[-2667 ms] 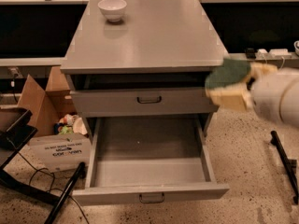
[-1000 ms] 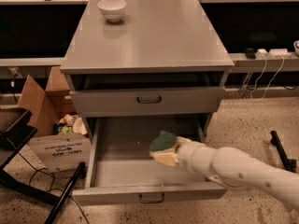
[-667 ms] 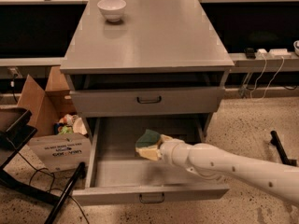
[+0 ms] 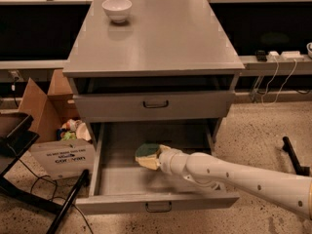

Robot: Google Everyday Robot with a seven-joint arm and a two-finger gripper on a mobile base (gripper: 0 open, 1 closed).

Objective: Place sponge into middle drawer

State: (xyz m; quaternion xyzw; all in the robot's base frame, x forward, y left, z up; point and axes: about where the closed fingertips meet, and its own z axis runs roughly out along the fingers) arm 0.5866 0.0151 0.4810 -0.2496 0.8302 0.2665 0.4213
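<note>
Hidden / cut off:
- The gripper [image 4: 150,159] is largely masked by the sponge [image 4: 146,151] and by the wrist behind it. It is opening at the sponge, which sits at its tip, green layer up and yellow foam below.
- Whether the sponge touches the drawer floor cannot be told.
- The arm [image 4: 234,177] is cut off at the right edge, low in the view.
- The back of the middle drawer [image 4: 117,179] is shaded by the upper drawer [image 4: 195,106]. Its right front floor is covered by the arm.
- A black stand [image 4: 17,140] is cut off at the left edge.

Containers:
- The middle drawer is pulled fully out. Gripper and sponge are held inside it, about mid-width. The rest of the grey floor in view is bare.
- The upper drawer is pushed in, with a dark gap above its front. Nothing of its inside is seen.
- A white bowl [image 4: 117,9] stands at the back left of the cabinet top [image 4: 161,38]. Its inside is partly shown.
- An open cardboard box [image 4: 46,111] stands on the floor left of the cabinet. Mixed small items [image 4: 70,128] are seen in it, not identifiable.
</note>
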